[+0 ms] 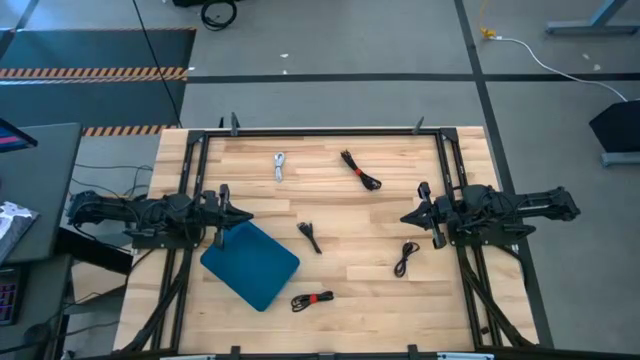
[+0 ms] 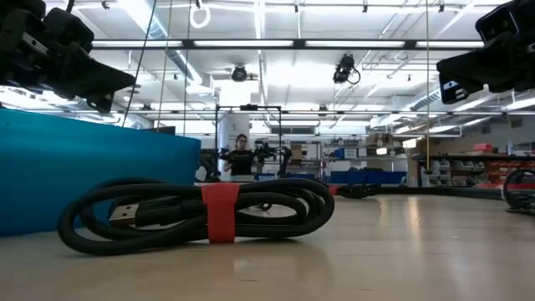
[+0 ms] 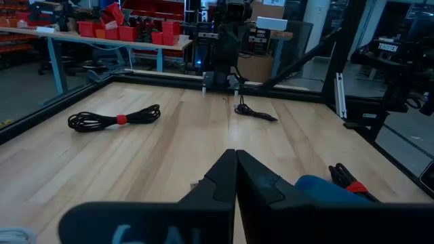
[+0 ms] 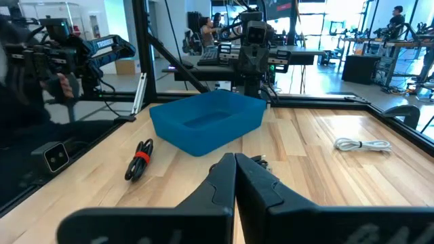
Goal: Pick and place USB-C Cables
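Observation:
Five cable bundles lie on the wooden table. A white one (image 1: 279, 166) (image 4: 363, 144) sits near the far edge. A black one with a red band (image 1: 360, 170) (image 3: 115, 119) lies far and centre. A small black one (image 1: 310, 237) lies mid-table, and another black one (image 1: 405, 258) (image 3: 254, 112) lies near the right arm. A black one with a red band (image 1: 312, 299) (image 2: 205, 213) (image 4: 139, 159) lies near the front. My left gripper (image 1: 240, 215) (image 3: 235, 179) is shut and hovers by the far corner of the blue bin (image 1: 250, 263). My right gripper (image 1: 408, 217) (image 4: 234, 177) is shut and held above the table's right part.
The blue bin (image 4: 207, 120) (image 2: 84, 180) stands on the table's left near part, just below my left gripper. A black frame rail (image 1: 330, 131) runs round the table edges. Bare wood lies between the two grippers. A person (image 2: 242, 155) stands far back in the room.

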You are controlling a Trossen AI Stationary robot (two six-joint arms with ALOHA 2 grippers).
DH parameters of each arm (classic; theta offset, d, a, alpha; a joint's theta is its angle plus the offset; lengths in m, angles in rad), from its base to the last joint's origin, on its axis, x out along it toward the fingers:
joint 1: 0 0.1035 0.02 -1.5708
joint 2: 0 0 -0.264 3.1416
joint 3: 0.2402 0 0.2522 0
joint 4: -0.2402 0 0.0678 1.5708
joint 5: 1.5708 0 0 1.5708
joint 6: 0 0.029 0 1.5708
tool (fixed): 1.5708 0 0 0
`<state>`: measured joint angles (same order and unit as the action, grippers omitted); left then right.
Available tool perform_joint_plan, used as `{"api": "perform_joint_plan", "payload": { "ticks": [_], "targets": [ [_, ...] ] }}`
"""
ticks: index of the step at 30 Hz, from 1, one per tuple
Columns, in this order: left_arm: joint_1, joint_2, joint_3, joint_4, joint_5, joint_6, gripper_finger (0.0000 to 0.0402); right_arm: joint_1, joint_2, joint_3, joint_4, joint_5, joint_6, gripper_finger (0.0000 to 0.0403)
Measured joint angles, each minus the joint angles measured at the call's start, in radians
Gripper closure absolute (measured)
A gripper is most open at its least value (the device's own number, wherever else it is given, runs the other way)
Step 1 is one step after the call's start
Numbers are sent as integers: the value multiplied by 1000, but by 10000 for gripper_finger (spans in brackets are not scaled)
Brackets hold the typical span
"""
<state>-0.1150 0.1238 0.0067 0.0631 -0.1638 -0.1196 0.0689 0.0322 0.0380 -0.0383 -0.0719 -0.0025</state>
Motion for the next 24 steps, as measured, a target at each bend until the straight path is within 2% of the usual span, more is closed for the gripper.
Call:
{"api": "perform_joint_plan", "payload": {
  "ticks": [8, 12, 24],
  "targets": [
    [0, 0, 0, 1, 0, -7, 390, 0, 0, 0, 0, 0, 0, 388],
    [0, 0, 0, 12, 0, -66, 390, 0, 0, 0, 0, 0, 0, 388],
    [0, 0, 0, 215, 0, -44, 390, 0, 0, 0, 0, 0, 0, 388]
  ]
}}
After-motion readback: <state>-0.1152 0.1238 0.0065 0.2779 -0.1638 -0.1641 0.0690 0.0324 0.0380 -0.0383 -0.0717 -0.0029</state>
